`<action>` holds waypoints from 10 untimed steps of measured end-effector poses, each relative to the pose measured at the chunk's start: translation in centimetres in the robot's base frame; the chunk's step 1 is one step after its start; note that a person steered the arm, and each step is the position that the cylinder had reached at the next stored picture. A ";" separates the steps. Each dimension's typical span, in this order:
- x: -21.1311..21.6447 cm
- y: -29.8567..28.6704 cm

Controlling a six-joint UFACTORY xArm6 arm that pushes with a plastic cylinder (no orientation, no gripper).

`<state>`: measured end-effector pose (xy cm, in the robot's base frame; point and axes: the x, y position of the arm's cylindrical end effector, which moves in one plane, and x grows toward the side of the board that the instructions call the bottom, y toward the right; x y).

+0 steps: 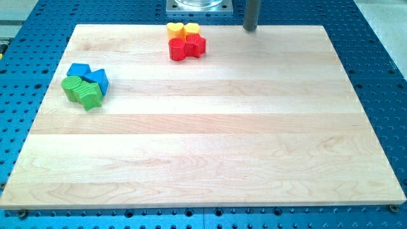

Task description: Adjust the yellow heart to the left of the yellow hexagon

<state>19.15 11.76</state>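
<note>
The yellow heart [175,28] lies near the board's top edge, a little left of centre. The yellow hexagon [192,28] sits right beside it, touching its right side. Two red blocks lie just below them: a rounded one [177,49] and an angular one [196,45], touching each other and the yellow pair. My tip [250,29] is at the board's top edge, well to the right of the yellow hexagon and clear of every block.
At the view's left is a tight cluster: a blue cube [78,70], another blue block [97,78], a green round block [73,87] and a green star [91,95]. The wooden board [210,146] rests on a blue perforated table.
</note>
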 end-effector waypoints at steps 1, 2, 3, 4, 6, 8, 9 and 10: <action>0.0 -1.1; 0.1 -6.2; 0.3 -9.9; 0.3 -13.0; 0.8 -21.0; 0.1 -21.6; 0.0 -20.6; 0.1 -14.4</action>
